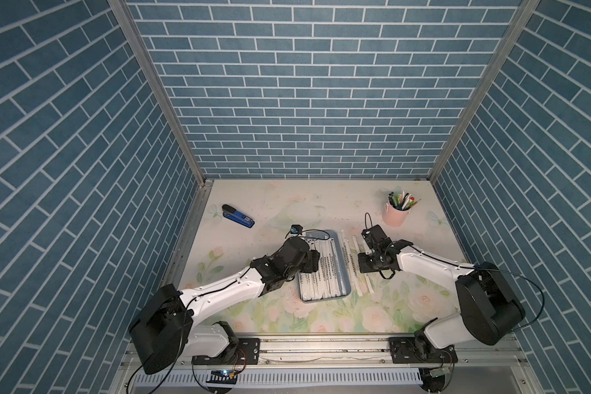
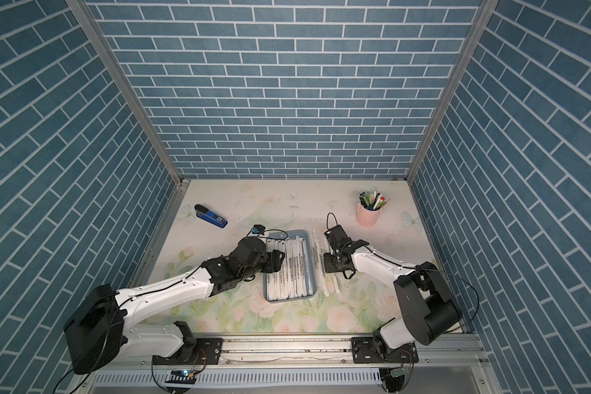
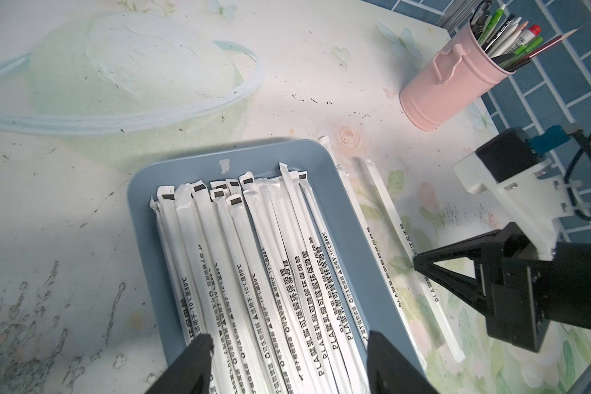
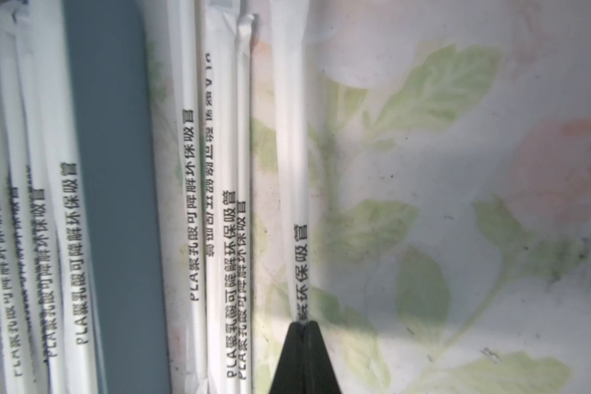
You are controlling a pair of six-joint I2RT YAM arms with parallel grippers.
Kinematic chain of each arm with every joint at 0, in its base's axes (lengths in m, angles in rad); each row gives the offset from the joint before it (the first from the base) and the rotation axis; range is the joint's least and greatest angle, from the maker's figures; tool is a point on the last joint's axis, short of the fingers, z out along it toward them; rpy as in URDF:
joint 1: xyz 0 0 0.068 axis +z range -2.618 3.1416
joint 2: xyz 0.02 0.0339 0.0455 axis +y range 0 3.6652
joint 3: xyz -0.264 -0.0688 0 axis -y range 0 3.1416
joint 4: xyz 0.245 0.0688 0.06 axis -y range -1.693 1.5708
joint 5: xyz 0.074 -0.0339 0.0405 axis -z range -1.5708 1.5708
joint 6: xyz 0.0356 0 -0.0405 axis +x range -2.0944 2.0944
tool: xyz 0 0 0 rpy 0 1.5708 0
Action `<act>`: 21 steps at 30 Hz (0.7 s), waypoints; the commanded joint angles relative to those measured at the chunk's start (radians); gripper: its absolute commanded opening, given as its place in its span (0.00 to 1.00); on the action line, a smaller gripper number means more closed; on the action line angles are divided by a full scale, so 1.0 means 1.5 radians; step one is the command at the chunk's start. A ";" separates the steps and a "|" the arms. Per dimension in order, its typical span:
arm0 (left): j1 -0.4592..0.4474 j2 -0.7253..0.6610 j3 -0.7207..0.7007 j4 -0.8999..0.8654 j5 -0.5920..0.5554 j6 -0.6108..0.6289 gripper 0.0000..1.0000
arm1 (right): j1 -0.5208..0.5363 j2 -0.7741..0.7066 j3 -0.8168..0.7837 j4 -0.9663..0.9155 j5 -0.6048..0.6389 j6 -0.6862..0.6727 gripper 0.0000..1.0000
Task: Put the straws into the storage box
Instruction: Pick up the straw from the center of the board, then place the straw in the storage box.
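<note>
Most straws (image 3: 253, 256) already lie side by side in the tray (image 3: 140, 218) at the middle of the table (image 1: 270, 211). A few loose straws (image 4: 191, 204) rest flat on the table just off the tray's 3 o'clock rim, running parallel to it. The right claw (image 4: 302, 324) is down among them. Its tips are pinched fully together on the outer straw (image 4: 290, 170), the one farthest from the rim, at about mid-length. Whether it has the tube itself or only the paper sleeve I cannot tell. The left claw (image 3: 290, 337) hangs wide open over the tray's 9 o'clock side, holding nothing.

These straws look almost weightless. The thin tube should stay straight if it is taken near the middle. The paper sleeve looks slick and loose, so a pinch on paper alone could slide or tear, and a hard squeeze could flatten the tube. Lying flat, a straw gives little to get under, so the tips need to straddle it and close low. Held near one end, it would likely swing and catch the rim. Each straw is nearly as long as the tray, so it should go in lined up with the pile, 12 to 6 o'clock. Otherwise an end will ride on the rim. The pink cup (image 1: 394, 216) at 1 o'clock and the stapler (image 1: 238, 216) at 10 o'clock stand well apart.
</note>
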 commanded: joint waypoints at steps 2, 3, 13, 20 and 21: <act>-0.002 -0.016 0.014 -0.019 -0.030 0.005 0.74 | -0.002 -0.029 0.030 -0.042 -0.012 0.000 0.00; -0.002 -0.018 0.015 -0.021 -0.035 0.004 0.74 | -0.002 -0.033 0.035 -0.045 -0.018 0.006 0.00; 0.036 -0.038 0.006 -0.072 -0.058 -0.012 0.74 | 0.101 -0.063 0.101 -0.021 -0.056 0.144 0.00; 0.054 -0.068 -0.012 -0.080 -0.057 -0.012 0.74 | 0.169 0.009 0.112 0.039 0.000 0.202 0.00; 0.054 -0.069 -0.016 -0.078 -0.056 -0.012 0.74 | 0.172 0.024 0.112 0.041 0.008 0.205 0.00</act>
